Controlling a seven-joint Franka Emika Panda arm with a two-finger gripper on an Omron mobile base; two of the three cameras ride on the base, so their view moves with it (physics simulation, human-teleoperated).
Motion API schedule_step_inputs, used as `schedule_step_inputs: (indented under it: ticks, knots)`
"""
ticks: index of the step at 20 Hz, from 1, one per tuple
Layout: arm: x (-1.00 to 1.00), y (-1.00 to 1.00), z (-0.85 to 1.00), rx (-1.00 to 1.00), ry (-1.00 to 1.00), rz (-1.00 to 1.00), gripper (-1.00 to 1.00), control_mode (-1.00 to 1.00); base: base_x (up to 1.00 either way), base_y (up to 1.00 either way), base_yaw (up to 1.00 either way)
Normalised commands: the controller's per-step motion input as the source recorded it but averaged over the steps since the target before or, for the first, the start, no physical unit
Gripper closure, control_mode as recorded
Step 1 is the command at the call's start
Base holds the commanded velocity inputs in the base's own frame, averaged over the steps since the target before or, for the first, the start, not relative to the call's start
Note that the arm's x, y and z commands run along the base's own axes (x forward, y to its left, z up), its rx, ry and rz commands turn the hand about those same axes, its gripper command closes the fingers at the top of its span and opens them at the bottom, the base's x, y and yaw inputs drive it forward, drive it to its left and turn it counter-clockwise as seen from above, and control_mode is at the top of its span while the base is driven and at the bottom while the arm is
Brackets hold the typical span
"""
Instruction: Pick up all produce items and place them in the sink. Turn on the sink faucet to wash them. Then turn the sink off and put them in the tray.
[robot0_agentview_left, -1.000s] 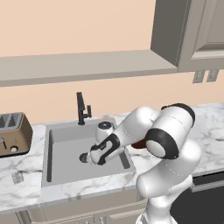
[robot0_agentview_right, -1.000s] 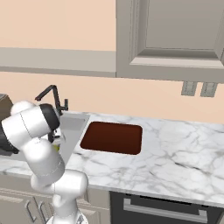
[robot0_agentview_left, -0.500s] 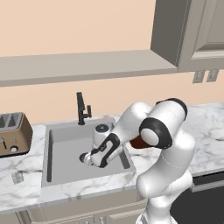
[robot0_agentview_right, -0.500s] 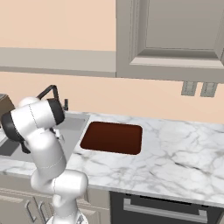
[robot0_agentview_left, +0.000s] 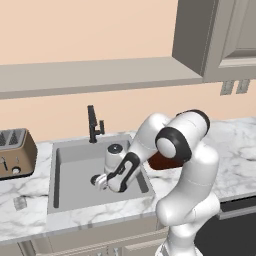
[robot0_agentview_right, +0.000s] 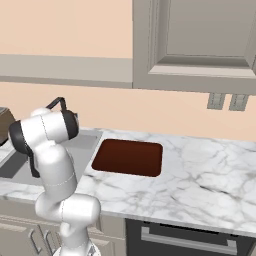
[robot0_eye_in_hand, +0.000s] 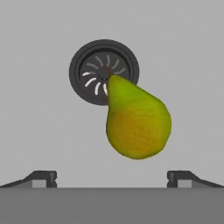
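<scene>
The pear (robot0_eye_in_hand: 138, 124) lies on the floor of the sink (robot0_agentview_left: 75, 162), its narrow green end overlapping the drain (robot0_eye_in_hand: 103, 71). The end effector (robot0_eye_in_hand: 112, 178) hangs over the basin just short of the pear, fingertips (robot0_eye_in_hand: 41, 177) spread wide apart, touching nothing. The tray (robot0_agentview_right: 128, 157) sits on the counter (robot0_agentview_right: 200, 172) beside the sink.

We are counting one pear (robot0_eye_in_hand: 138, 124) lying on the floor of one sink (robot0_agentview_left: 67, 159), beside its one round drain (robot0_eye_in_hand: 94, 65). We are seeing one black faucet (robot0_agentview_left: 93, 124), one toaster (robot0_agentview_left: 15, 152), one red-brown tray (robot0_agentview_right: 129, 157), one oven (robot0_agentview_right: 187, 240) under the counter, one gripper (robot0_agentview_left: 101, 182), and two wall outlets (robot0_agentview_right: 228, 101).
</scene>
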Motion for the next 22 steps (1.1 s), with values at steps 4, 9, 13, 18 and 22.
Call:
schedule_step_inputs:
  ticks: [4, 9, 13, 18, 22]
  knots:
    - [0.02, 0.00, 0.00, -0.02, -0.01, 0.00, -1.00, -1.00, 0.00, 0.00, 0.00]
    - [0.14, 0.02, 0.00, -0.02, 0.00, 0.00, -1.00, -1.00, 0.00, 0.00, 0.00]
    - [0.14, 0.00, 0.00, -0.01, 0.00, 0.00, -1.00, -1.00, 0.00, 0.00, 0.00]
    - [0.19, 0.01, 0.00, -0.02, 0.00, 0.00, -1.00, -1.00, 0.00, 0.00, 0.00]
    - [0.22, 0.01, -0.04, -0.01, 0.00, 0.00, -1.00, -1.00, 0.00, 0.00, 0.00]
